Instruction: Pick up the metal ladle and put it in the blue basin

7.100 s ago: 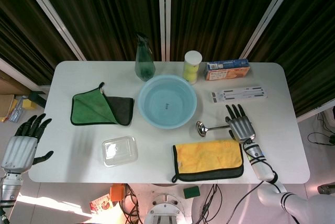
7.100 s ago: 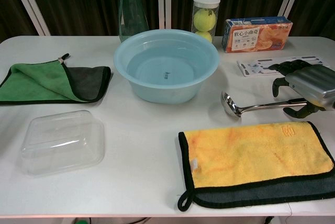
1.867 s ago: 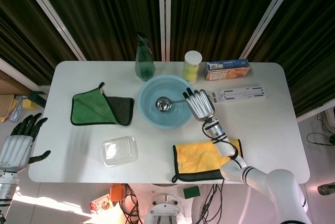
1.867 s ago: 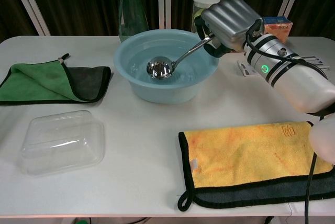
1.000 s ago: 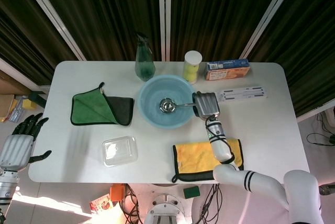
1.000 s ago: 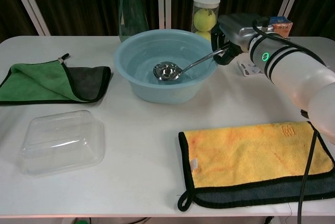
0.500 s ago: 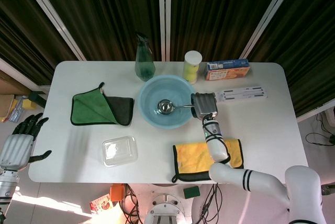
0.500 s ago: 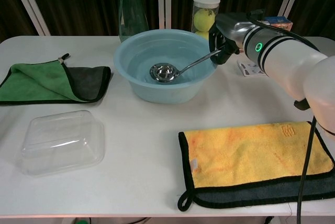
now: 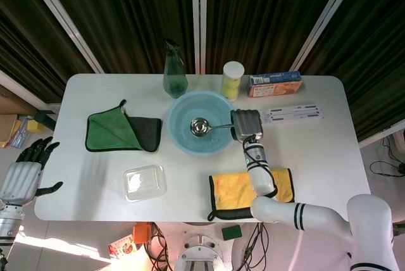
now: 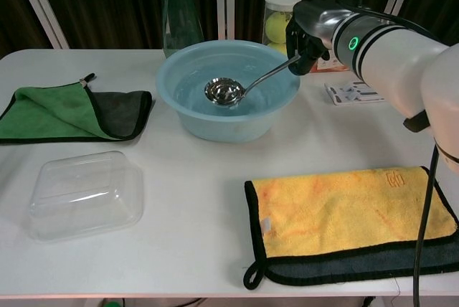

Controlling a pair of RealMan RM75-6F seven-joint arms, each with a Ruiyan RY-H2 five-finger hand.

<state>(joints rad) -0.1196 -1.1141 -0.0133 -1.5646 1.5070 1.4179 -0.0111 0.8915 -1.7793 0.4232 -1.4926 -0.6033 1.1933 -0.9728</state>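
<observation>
The metal ladle (image 10: 224, 91) has its bowl inside the blue basin (image 10: 186, 117), and its handle rises to the right over the rim. My right hand (image 10: 310, 36) grips the handle's end just past the basin's right edge; from above the same hand (image 9: 245, 123) sits beside the basin (image 9: 183, 144) with the ladle bowl (image 9: 199, 126) near the basin's middle. Whether the bowl touches the basin floor I cannot tell. My left hand (image 9: 24, 173) hangs off the table's left side, fingers spread, holding nothing.
A yellow cloth (image 10: 348, 214) lies front right, a clear plastic lid (image 10: 84, 194) front left, a green cloth (image 10: 68, 112) at left. Behind the basin stand a green spray bottle (image 9: 174, 71), a tennis-ball tube (image 9: 232, 80), an orange box (image 9: 274, 84) and a white strip (image 9: 290, 114).
The right hand took the ladle from the table beside the yellow cloth and carried it left into the basin. In the last half second the hand and ladle rose slightly.
</observation>
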